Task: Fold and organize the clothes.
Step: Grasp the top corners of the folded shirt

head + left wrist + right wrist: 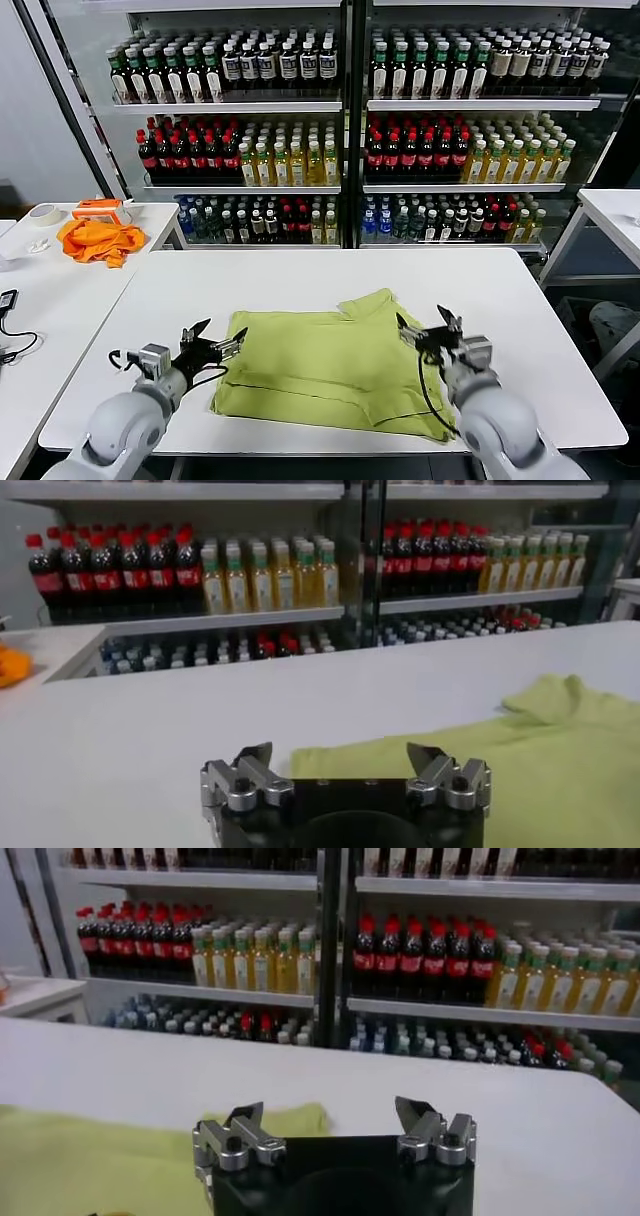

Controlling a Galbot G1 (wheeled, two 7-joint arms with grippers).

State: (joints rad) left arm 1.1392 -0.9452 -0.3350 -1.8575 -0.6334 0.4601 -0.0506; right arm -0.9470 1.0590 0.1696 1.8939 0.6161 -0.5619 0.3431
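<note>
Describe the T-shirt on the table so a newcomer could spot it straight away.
Start at the big white table in front of the drink shelves. On its near half, between the open left gripper and the open right gripper, lies the T-shirt, partly folded. It is plain light yellow-green, unlike the smaller orange cloth on the side table to the left.

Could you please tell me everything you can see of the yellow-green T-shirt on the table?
The T-shirt is light yellow-green, soft like cotton, with its plain side showing. It lies partly folded and flat on the white table, near the front edge, one corner peaking toward the shelves, a few creases across it. The open left gripper is at its left edge, the open right gripper at its right edge; neither holds it.
</note>
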